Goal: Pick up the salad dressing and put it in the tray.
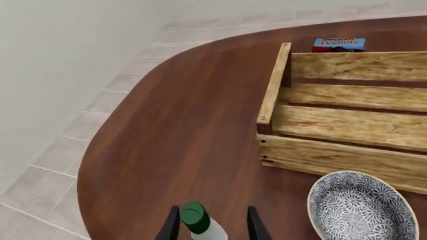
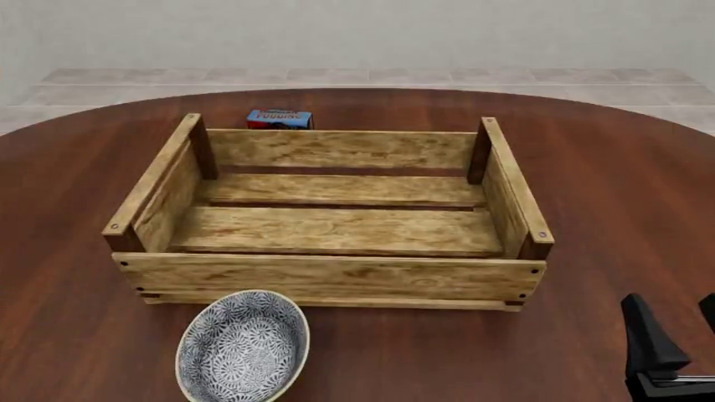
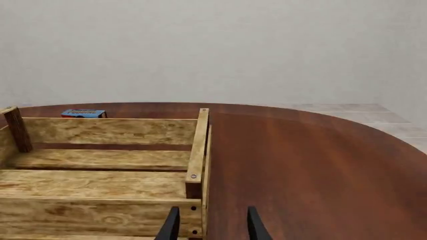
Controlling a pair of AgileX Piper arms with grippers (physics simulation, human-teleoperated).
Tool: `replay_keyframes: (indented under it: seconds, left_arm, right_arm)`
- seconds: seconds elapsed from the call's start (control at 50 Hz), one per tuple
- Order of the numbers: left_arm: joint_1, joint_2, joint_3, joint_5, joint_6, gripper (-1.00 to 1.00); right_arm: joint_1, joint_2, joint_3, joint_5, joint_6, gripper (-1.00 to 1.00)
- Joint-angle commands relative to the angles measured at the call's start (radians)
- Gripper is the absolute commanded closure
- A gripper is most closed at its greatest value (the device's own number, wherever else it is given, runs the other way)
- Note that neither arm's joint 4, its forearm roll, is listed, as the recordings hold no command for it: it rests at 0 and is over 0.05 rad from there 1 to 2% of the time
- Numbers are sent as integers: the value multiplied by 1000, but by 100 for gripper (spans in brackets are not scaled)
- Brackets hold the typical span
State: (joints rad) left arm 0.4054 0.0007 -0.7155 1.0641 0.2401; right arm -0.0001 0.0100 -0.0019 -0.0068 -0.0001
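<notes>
Dressing [image 1: 200, 224] still standing on the table, left fingers [image 1: 172, 227] open, not yet gripping it; right fingers [image 3: 173, 225] spread, idle.

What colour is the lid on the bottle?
Dark green cap on the white salad dressing; the left wrist view shows it best.

The only writing I can read is "PUDDING" in white letters on the small blue-and-red box [image 1: 339, 44] behind the crate [image 1: 347, 125], with "CHOCOLATE" in a smaller line above it.
</notes>
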Motion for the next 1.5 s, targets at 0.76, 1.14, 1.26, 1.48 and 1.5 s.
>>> replay_keyframes:
  seconds: [0.76, 1.14, 1.26, 1.48, 1.5]
  left_arm:
    - [282, -1, 372, -243, -43, -100]
    - [345, -1, 467, -315, -14, -100]
    - [349, -1, 486, -328, -23, -100]
    - [377, 0, 515, -335, -5, -100]
    - [382, 0, 519, -337, -6, -100]
  right_arm:
    - [0, 0, 0, 0, 0, -100]
    - [0, -1, 0, 0, 0, -100]
    - [0, 0, 0, 0, 0, -100]
    - [0, 0, 0, 0, 0, -100]
    - [0, -1, 0, 0, 0, -100]
